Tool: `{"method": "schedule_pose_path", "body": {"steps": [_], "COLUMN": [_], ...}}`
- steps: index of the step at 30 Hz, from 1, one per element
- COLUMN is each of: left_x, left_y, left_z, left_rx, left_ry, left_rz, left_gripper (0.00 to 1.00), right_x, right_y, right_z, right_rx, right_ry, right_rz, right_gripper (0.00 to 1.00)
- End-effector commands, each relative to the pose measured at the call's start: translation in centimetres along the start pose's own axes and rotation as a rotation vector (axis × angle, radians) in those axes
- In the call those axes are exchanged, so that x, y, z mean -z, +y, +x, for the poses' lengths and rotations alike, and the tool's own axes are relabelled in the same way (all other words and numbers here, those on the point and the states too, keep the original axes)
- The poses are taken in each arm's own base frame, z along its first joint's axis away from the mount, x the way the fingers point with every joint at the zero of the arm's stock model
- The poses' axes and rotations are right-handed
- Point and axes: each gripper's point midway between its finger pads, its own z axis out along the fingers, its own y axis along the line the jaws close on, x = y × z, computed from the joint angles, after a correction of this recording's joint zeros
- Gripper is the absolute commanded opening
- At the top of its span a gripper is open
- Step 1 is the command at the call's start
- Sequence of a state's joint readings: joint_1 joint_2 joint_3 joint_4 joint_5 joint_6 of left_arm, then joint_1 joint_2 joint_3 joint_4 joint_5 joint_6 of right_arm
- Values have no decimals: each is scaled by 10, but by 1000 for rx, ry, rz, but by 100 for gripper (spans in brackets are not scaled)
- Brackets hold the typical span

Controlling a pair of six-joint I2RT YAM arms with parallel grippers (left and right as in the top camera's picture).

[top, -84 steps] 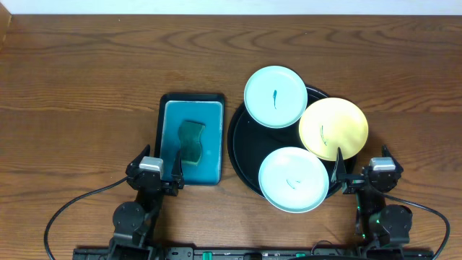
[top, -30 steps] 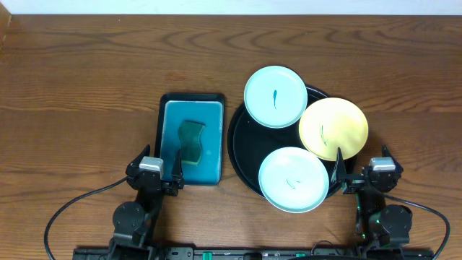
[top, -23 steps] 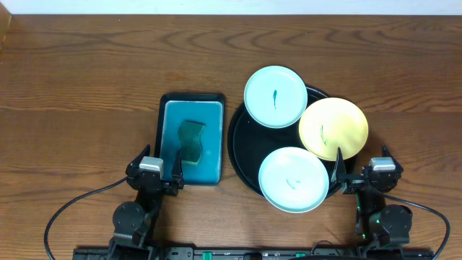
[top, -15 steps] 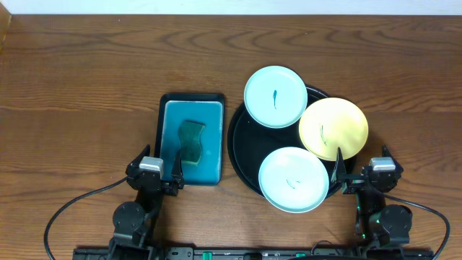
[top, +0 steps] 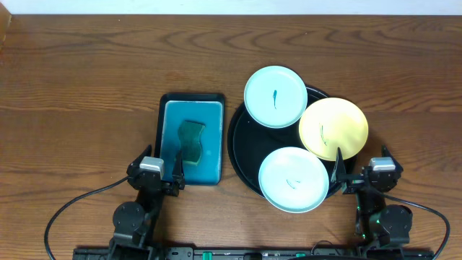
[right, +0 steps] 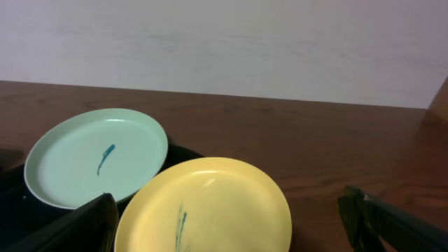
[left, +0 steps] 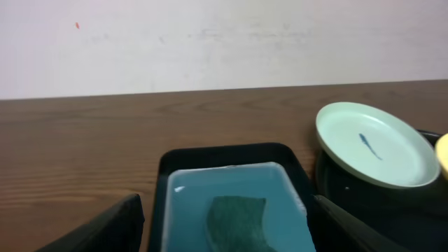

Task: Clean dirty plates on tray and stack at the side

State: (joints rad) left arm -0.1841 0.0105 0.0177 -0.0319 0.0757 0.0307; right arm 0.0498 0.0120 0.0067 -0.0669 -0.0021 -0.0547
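The round black tray (top: 247,148) carries three plates, each with a small blue-green smear. A mint plate (top: 276,96) sits at its far left rim, a yellow plate (top: 333,128) at its right, and a second mint plate (top: 294,180) at its near edge. My left gripper (top: 156,169) is open and empty, raised at the table's front, just before the rectangular tray. My right gripper (top: 362,170) is open and empty, just right of the near mint plate. The right wrist view shows the yellow plate (right: 210,210) and the far mint plate (right: 94,157).
A rectangular black tray (top: 164,137) with a teal inside holds a dark green sponge (top: 190,141), left of the round tray. The left wrist view shows this sponge (left: 234,220) and the far mint plate (left: 374,143). Bare wooden table lies to the far left, right and back.
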Motion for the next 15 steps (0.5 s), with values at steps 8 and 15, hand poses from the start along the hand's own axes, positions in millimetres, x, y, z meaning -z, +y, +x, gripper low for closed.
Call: {"method": "schedule_pose_path", "body": {"steps": [8, 15], "left_x": [11, 19], "left_y": [-5, 4], "left_z": [9, -11], "left_rx": [114, 111], "left_ry": [128, 196], "left_rz": [22, -44], "left_gripper": [76, 75], "right_x": [1, 7], "right_y": [7, 5], "right_z": [-3, -19], "right_rx": [-77, -111], "right_ry": [-1, 16], "right_rz": [-40, -32], "right_gripper": [99, 99]}}
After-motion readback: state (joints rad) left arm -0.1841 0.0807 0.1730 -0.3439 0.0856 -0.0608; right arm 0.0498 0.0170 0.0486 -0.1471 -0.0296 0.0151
